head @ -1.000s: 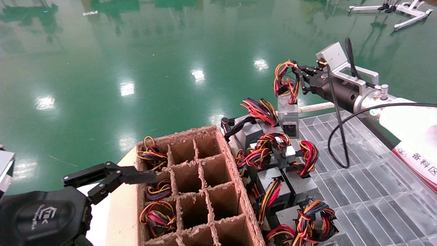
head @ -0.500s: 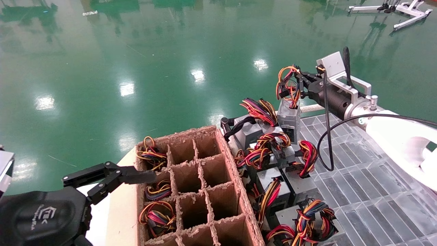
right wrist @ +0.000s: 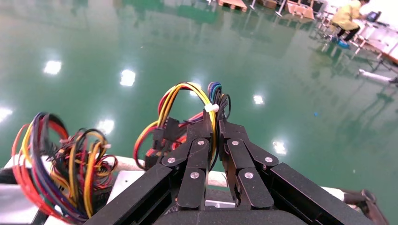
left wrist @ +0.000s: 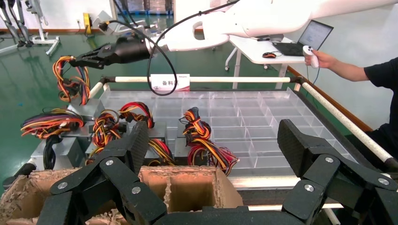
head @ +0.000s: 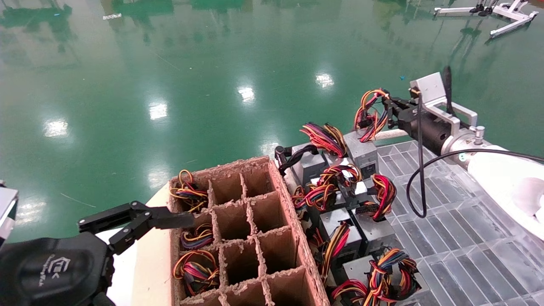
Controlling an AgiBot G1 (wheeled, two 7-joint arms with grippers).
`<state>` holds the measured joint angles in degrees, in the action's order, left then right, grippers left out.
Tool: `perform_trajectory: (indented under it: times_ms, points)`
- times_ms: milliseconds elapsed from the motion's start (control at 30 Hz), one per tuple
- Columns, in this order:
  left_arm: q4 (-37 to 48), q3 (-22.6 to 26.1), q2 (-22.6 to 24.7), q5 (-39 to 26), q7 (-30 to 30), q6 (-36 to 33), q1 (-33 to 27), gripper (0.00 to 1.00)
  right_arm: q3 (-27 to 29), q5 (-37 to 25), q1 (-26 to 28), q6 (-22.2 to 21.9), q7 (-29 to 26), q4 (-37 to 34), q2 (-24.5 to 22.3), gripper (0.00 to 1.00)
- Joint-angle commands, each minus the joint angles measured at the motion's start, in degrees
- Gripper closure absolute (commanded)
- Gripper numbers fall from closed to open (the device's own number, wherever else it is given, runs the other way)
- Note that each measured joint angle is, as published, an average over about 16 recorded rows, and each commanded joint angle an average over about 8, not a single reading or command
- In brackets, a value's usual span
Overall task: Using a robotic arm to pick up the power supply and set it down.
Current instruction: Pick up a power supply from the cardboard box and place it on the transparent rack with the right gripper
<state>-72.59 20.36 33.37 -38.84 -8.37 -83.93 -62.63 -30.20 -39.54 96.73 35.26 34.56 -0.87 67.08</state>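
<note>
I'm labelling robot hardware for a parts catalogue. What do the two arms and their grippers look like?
The right arm is glossy white, with a looping black cable, a silver wrist bracket, a green light ring and a black two-finger right gripper. The left gripper is black, with linked, bolted fingers and a pale logo on its housing.

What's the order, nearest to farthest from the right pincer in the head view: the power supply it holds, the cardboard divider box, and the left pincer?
1. The power supply, hanging by its wires right at the right pincer.
2. The cardboard divider box, lower, toward the middle.
3. The left pincer, far across at that box's left edge.
</note>
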Motion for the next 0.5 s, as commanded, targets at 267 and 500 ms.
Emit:
perform_trajectory:
  times_ms: [267,500]
  points:
    - [0.0,0.0,0.0,0.0,0.0,0.0,0.0,0.00,1.9,2.8,-0.4,-1.0,-2.5,0.0,-0.2,1.00]
    - [0.0,0.0,0.0,0.0,0.0,0.0,0.0,0.00,1.8,2.5,-1.0,-1.7,-2.8,0.1,0.4,1.00]
